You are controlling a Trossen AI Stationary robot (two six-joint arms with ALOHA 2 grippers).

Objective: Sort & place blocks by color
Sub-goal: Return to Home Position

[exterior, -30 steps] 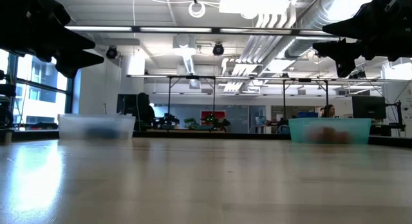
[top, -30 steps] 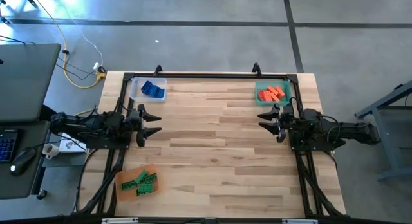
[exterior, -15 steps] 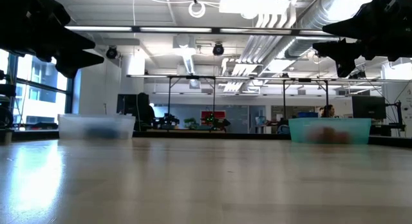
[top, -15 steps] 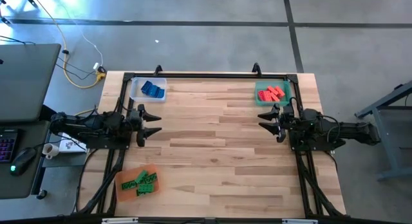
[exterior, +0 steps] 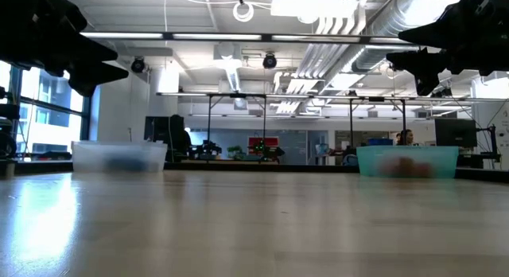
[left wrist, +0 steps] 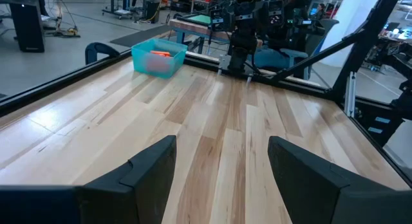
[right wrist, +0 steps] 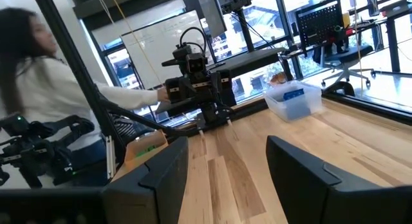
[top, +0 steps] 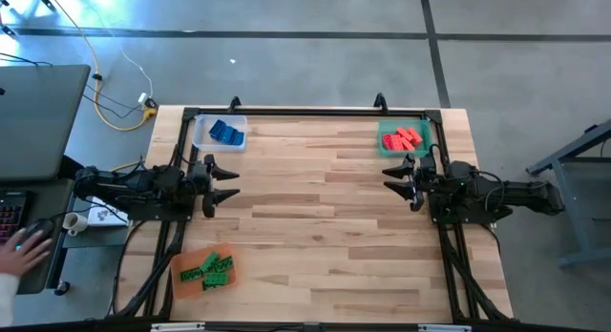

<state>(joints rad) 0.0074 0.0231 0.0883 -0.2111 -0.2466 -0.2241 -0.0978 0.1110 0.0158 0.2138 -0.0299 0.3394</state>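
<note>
Bright overhead light (likely ceiling lamps [exterior: 191, 36]), tabletop [exterior: 40, 209] glare

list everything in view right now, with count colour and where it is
blue blocks: several, blue, in the clear bin
clear bin: one, clear, table's top-left corner in the high view
red-orange blocks: several, red-orange, in the teal bin
teal bin: one, teal, table's top-right corner
green blocks: several, green, on the orange tray
orange tray: one, orange, table's bottom-left corner
table: one, light wood
yellow cable: one, yellow, on the floor beyond the clear bin
person: one, white sleeve, beside the left arm; hand at the desk
left gripper: one, dark, open and empty, at the table's left side
right gripper: one, dark, open and empty, at the right side below the teal bin
</note>
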